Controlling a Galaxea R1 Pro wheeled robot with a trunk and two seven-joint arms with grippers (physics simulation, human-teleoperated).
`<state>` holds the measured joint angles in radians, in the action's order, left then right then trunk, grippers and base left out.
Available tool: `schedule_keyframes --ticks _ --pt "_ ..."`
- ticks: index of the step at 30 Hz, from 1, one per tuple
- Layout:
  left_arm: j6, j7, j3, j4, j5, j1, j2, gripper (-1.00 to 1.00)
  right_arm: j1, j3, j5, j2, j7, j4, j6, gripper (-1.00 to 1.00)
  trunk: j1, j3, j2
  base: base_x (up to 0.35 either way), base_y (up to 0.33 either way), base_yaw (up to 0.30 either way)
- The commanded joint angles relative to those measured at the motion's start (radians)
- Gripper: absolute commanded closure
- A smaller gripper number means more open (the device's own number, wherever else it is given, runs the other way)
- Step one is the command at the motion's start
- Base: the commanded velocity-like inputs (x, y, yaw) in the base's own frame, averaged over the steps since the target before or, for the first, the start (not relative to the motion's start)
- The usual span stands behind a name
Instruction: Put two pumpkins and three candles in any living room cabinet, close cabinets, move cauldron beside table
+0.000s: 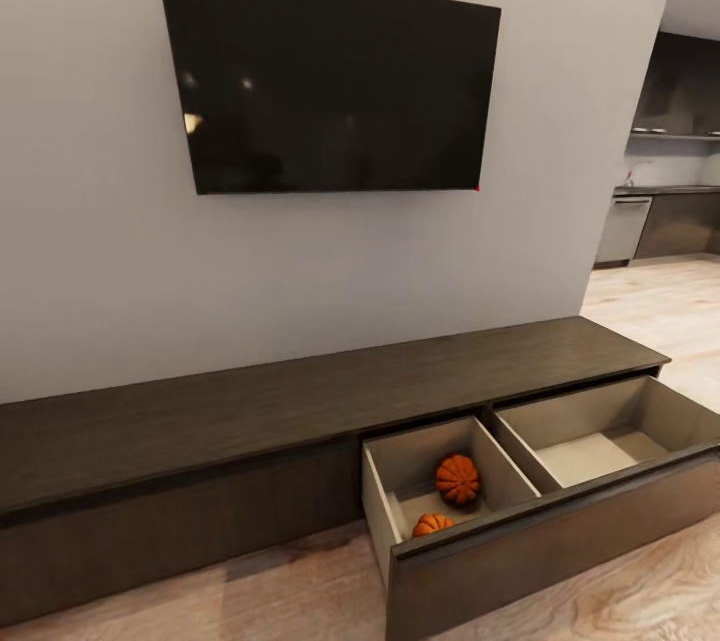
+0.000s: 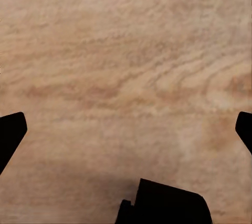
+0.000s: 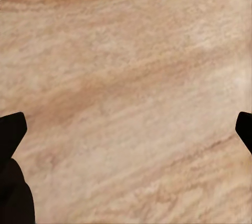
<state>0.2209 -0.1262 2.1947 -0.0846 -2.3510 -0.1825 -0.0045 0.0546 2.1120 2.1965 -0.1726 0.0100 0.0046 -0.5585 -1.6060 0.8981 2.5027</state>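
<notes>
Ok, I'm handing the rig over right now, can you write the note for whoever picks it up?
Left gripper: open, empty, over bare wood floor.
Right gripper: open, empty, also over floor.
Cabinet: the wide drawer at its right end stands pulled out.
Pumpkins: both in the drawer's left compartment, one further back, one near the front. The right compartment looks empty.
Done: pumpkins stowed.
Left: find and stow three candles, shut the drawer, set the cauldron beside the table.
</notes>
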Motion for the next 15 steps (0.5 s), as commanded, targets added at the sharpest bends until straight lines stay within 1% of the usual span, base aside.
schedule_keyframes --ticks 1,2,3,4,6,7,8,10,12,13,14,15 --pt "-0.060 0.221 -0.013 0.101 -0.005 0.002 0.139 -1.00 0.001 0.031 -0.007 0.002 -0.001 -0.008 -0.014 -1.00 0.000 0.001 0.000 0.000 0.000 0.000" --pt "-0.080 0.272 -0.014 0.096 -0.005 0.002 0.163 -1.00 0.001 0.031 -0.007 0.003 -0.003 0.002 -0.017 -1.00 0.000 0.001 0.000 0.000 0.000 0.000" --pt "0.014 0.517 -0.163 0.089 -0.005 0.002 0.270 -1.00 0.017 0.031 -0.006 0.044 0.037 0.028 -0.087 -1.00 0.000 0.001 0.000 0.000 0.000 0.000" --pt "0.053 0.501 -0.179 0.089 -0.005 0.001 0.272 -1.00 0.029 0.031 -0.006 0.060 0.068 0.029 -0.085 -1.00 0.000 0.001 0.000 0.000 0.000 0.000" --pt "0.078 0.484 -0.190 0.089 -0.005 0.000 0.273 -1.00 0.045 0.031 -0.008 0.076 0.102 0.029 -0.078 -1.00 0.000 0.001 0.000 0.000 0.000 0.000" --pt "0.089 0.473 -0.196 0.090 -0.005 -0.003 0.274 -1.00 0.060 0.032 -0.015 0.091 0.129 0.028 -0.067 -1.00 0.000 0.001 0.000 0.000 0.000 0.000" --pt "0.089 0.469 -0.199 0.090 -0.005 -0.005 0.275 -1.00 0.069 0.033 -0.023 0.099 0.136 0.028 -0.059 -1.00 0.000 0.001 0.000 0.000 0.000 0.000" --pt "0.038 0.460 -0.204 0.090 -0.005 -0.026 0.275 -1.00 0.130 0.035 -0.083 0.140 0.141 0.028 -0.030 -1.00 0.000 0.001 0.000 0.000 0.000 0.000" --pt "0.003 0.460 -0.206 0.091 -0.005 -0.041 0.274 -1.00 0.167 0.036 -0.113 0.159 0.132 0.028 -0.012 -1.00 0.000 0.001 0.000 0.000 0.000 0.000" --pt "-0.024 0.464 -0.207 0.091 -0.005 -0.054 0.272 -1.00 0.199 0.036 -0.136 0.174 0.110 0.028 0.007 -1.00 0.000 0.001 0.000 0.000 0.000 0.000" --pt "-0.040 0.474 -0.208 0.091 -0.005 -0.061 0.269 -1.00 0.228 0.037 -0.150 0.183 0.070 0.028 0.022 -1.00 0.000 0.001 0.000 0.000 0.000 0.000" --pt "-0.051 0.493 -0.209 0.091 -0.005 -0.066 0.266 -1.00 0.254 0.037 -0.160 0.188 0.007 0.028 0.033 -1.00 0.000 0.001 0.000 0.000 0.000 0.000"
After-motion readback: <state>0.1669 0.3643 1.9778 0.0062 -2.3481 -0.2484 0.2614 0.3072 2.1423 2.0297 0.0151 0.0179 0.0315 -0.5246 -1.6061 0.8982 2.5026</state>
